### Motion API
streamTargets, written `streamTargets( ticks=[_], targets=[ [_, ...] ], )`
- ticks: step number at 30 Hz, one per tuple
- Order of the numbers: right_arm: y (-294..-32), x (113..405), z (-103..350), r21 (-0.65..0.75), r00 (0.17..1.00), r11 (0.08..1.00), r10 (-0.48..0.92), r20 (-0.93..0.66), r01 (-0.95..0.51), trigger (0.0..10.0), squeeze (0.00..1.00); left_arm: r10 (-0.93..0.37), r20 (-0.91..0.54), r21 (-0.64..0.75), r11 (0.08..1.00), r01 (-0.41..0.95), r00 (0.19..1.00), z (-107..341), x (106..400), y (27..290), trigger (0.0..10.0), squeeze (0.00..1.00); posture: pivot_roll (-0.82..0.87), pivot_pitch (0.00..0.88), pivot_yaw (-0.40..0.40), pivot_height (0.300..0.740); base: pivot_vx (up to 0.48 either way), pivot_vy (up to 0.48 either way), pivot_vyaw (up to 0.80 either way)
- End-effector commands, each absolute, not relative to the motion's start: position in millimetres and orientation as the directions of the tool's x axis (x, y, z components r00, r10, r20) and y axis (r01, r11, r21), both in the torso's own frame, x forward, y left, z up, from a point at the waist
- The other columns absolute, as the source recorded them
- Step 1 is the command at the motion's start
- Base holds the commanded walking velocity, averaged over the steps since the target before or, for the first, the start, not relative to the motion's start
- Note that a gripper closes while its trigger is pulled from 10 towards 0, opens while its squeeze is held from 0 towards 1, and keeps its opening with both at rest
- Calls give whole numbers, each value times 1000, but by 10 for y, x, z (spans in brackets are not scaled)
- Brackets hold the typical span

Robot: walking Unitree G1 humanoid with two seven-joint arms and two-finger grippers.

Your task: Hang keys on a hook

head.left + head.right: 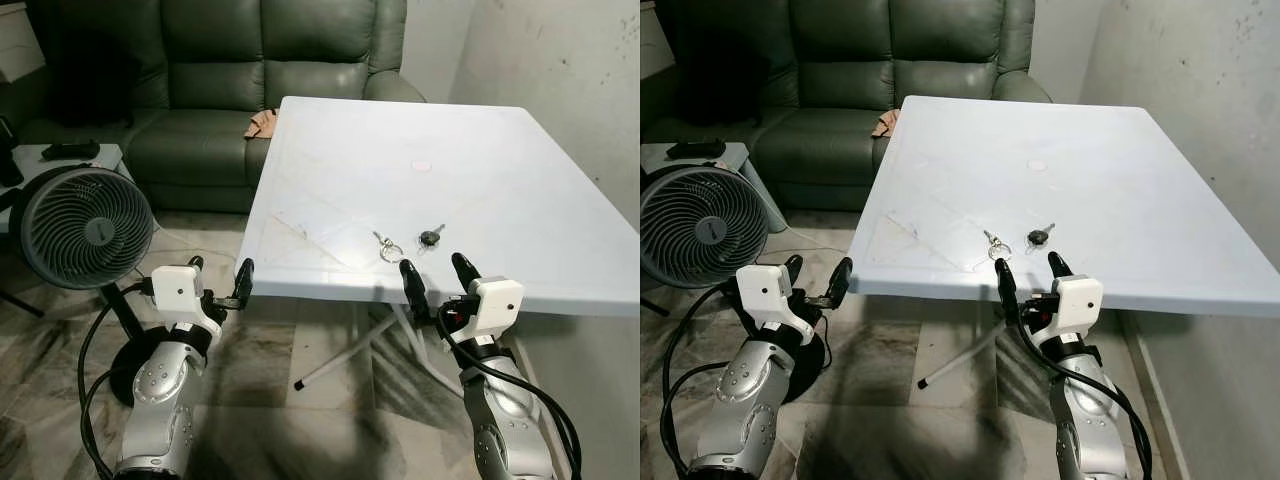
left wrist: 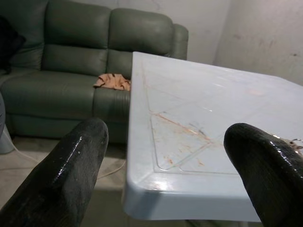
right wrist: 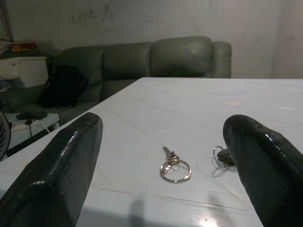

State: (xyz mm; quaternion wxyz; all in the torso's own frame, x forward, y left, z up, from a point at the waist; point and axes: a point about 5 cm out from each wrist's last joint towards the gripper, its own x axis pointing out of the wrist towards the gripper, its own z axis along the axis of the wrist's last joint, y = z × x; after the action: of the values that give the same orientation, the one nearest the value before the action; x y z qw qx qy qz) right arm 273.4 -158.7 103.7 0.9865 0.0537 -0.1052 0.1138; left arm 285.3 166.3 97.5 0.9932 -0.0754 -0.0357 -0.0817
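Fan (image 1: 85,227): round grey grille, standing on the floor at the left, beside the counter's near-left corner.

Sofa (image 1: 260,90): dark green, beyond the counter's far-left edge; a small tan cloth (image 1: 262,124) lies on its seat next to the counter.

Left gripper (image 1: 218,280): held just short of the counter's near-left corner, fingers spread, holding nothing.

Counter (image 1: 500,170): white plastic top, faint scuffs and a moulded diamond outline near the near edge.

Key ring (image 1: 388,247): silver ring with a small key, flat on the counter close to the near edge, about mid-width. The key's long axis runs from the ring toward the far left.

Black-headed key (image 1: 430,237): flat on the counter just right of the key ring, apart from it, carrying a thin ring of its own. Its blade points toward the far right.

Right gripper (image 1: 437,274): level with the counter's near edge, directly in front of both keys, fingers spread wide, empty; in the right wrist view the keys lie between its two fingers (image 3: 61,165).
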Motion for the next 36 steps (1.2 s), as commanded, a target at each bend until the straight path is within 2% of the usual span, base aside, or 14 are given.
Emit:
streamTargets(
  ticks=[1,24,32,36],
  targets=[
    [-1565,2744,1080,82,946,967,217,239,-242,10000,0,-173,82,-137,974,183,981,996,2871,1653,10000,0,39,0,18,740,270,0,0],
    [-1559,2731,1068,76,945,964,230,235,-253,10000,0,-181,86,-139,972,192,980,991,2853,1620,10000,0,38,0,12,740,270,0,0],
    [-1574,2726,1061,68,947,965,232,224,-253,10000,0,-184,91,-136,971,195,979,983,2834,1591,10000,0,38,0,8,740,0,0,0],
    [-1582,2751,1056,34,948,966,245,204,-257,10000,0,-228,86,-101,966,236,970,957,2787,1528,10000,0,41,0,6,740,0,0,0]
  ],
)
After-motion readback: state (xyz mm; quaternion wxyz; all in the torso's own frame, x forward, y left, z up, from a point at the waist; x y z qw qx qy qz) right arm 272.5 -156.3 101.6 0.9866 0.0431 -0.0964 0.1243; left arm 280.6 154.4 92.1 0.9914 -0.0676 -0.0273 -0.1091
